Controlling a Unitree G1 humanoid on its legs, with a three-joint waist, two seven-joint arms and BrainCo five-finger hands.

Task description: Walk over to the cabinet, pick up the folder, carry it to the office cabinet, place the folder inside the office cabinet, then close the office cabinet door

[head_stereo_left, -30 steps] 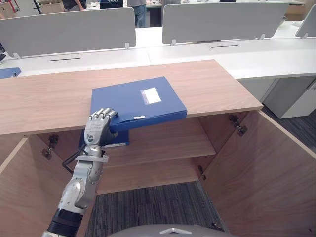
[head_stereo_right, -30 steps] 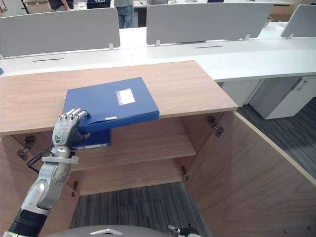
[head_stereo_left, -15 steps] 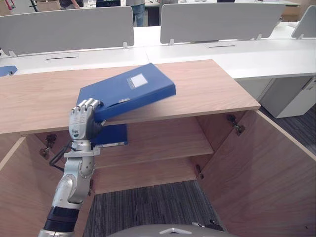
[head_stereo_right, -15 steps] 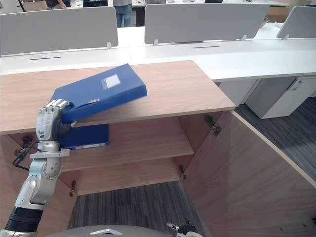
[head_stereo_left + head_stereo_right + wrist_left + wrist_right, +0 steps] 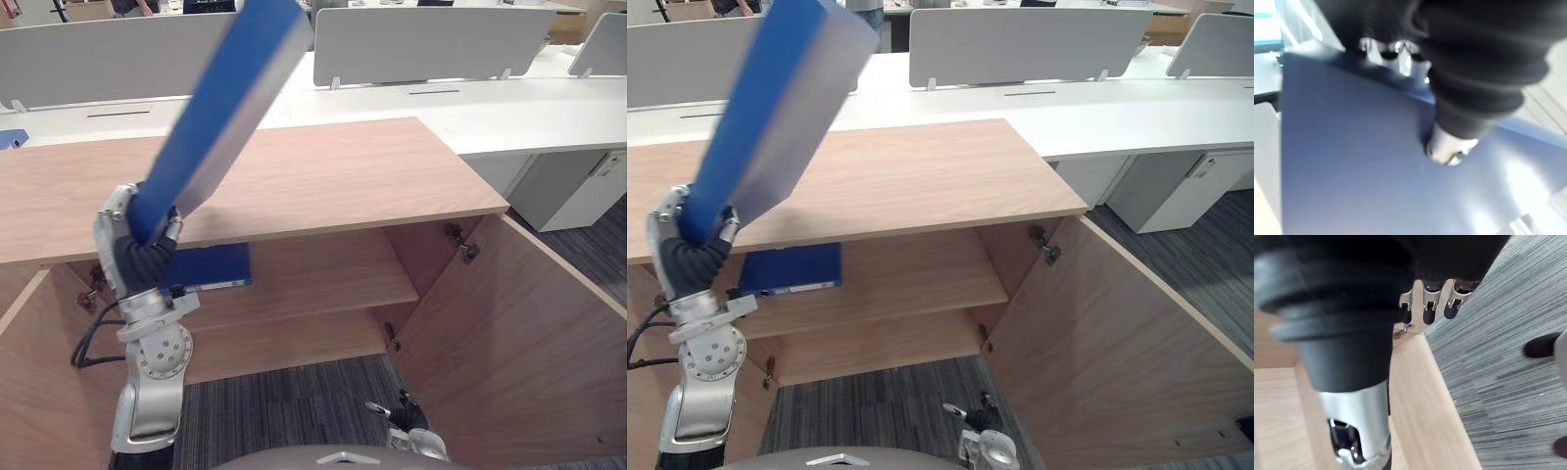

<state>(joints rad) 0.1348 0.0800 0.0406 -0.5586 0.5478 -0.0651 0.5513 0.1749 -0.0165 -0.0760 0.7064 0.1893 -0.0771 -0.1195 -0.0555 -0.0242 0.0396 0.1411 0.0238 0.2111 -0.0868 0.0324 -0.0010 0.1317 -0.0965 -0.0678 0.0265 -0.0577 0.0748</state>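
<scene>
Left hand grips blue folder by lower corner, fingers curled round edge. Folder tilts steeply above cabinet top. Level it, feed low onto shelf (beside second folder). Right hand low, empty, fingers apparently relaxed.

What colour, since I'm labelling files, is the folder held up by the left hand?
Blue. The folder in the left hand shows best in the left eye view.

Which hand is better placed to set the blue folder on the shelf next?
Left. The left hand grips the raised blue folder above the open shelf; the right hand hangs low near the carpet, holding nothing.
</scene>
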